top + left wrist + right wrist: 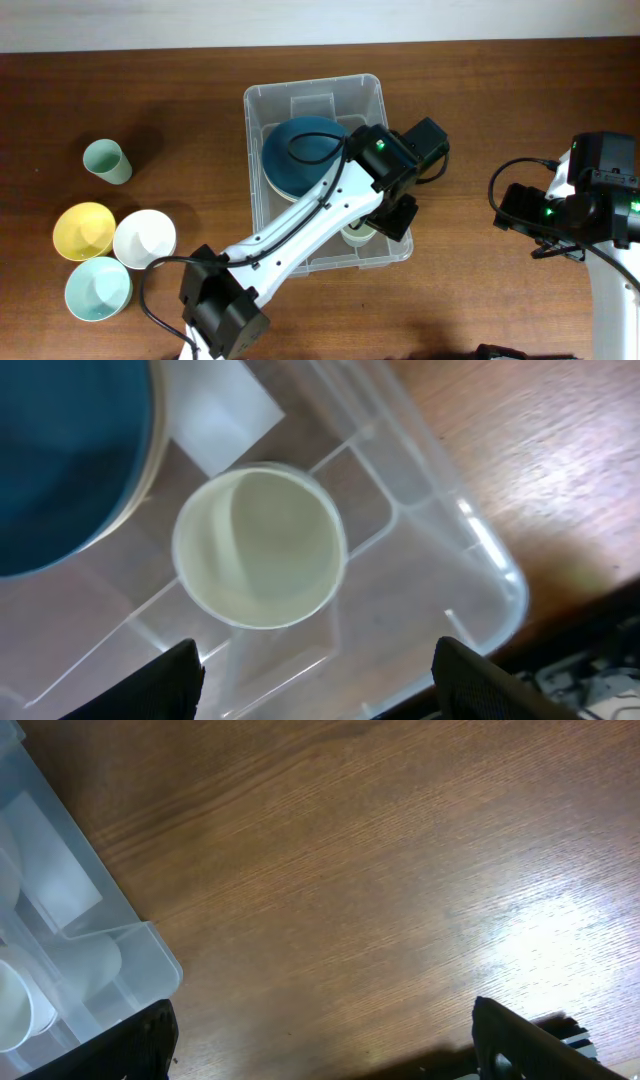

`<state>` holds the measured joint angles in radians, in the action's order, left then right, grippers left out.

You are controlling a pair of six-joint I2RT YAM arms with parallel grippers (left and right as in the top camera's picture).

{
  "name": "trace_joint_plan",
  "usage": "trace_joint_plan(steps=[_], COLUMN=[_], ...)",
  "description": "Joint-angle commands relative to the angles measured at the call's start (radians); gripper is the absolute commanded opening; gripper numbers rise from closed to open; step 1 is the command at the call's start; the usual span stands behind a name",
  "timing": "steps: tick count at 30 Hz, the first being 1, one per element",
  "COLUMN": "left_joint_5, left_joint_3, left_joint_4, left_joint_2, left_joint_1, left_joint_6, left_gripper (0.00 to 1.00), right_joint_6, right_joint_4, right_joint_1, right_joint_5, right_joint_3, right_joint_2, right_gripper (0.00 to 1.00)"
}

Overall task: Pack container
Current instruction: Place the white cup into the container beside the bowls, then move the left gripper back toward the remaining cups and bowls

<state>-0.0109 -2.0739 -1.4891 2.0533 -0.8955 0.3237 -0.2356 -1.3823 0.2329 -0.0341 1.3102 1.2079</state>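
Placement step: cup set inside container.
My left pincer hung spread above the cup; next, I judged, lift clear and fetch a bowl.

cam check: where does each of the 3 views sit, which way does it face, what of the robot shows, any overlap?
Overhead: above the table, facing straight down; container, left arm, right arm.
Left wrist: on the left arm, facing down into the container at a pale cup; left fingers at the bottom edge.
Right wrist: facing down at bare table; right fingers in the bottom corners.
Shared: all three show the container.
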Motion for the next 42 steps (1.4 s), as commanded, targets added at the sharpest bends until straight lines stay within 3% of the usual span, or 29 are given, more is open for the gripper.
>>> trace_joint_plan(steps=[1,6,11,17,22,28,39,42], left_joint_5=[-0.124,-0.212,-0.225,-0.221,-0.221,-0.214,-0.214,-0.215], left_joint_3=[-0.022,-0.035,-0.035,-0.035,-0.035,-0.034,-0.034,-0.034], left_joint_4=[-0.023,-0.02,0.021,0.11,0.187,0.224,0.225,0.227], left_joint_2=[-0.026,-0.13,-0.203,-0.167,-0.087,0.052,0.274,0.301], left_joint_1=[0.04,0.209,0.506,0.853,1.033,1.127,1.147,1.147], left_joint_6=[0.031,0.031,0.03,0.03,0.025,0.015,0.015,0.015], left_gripper=[0.76,0.78,0.84,0.87,0.87,0.87,0.86,0.74], right_joint_6=[-0.004,-0.004,-0.004,-0.004,-0.005,-0.004,-0.004,-0.004], right_joint_4=[0.0,0.001,0.002,0.0,0.0,0.0,-0.001,-0.001], right_joint_1=[-0.003,-0.003,-0.003,-0.003,-0.003,-0.003,-0.003,-0.003], right_joint_5=[0.009,0.009,0.009,0.009,0.009,0.009,0.009,0.009], right_joint_3=[-0.002,-0.002,-0.002,-0.002,-0.002,-0.002,-0.002,-0.002], right_joint_2=[-0.002,-0.002,-0.002,-0.002,-0.002,-0.002,-0.002,-0.002], right_gripper=[0.9,0.9,0.9,0.9,0.9,0.9,0.9,0.9])
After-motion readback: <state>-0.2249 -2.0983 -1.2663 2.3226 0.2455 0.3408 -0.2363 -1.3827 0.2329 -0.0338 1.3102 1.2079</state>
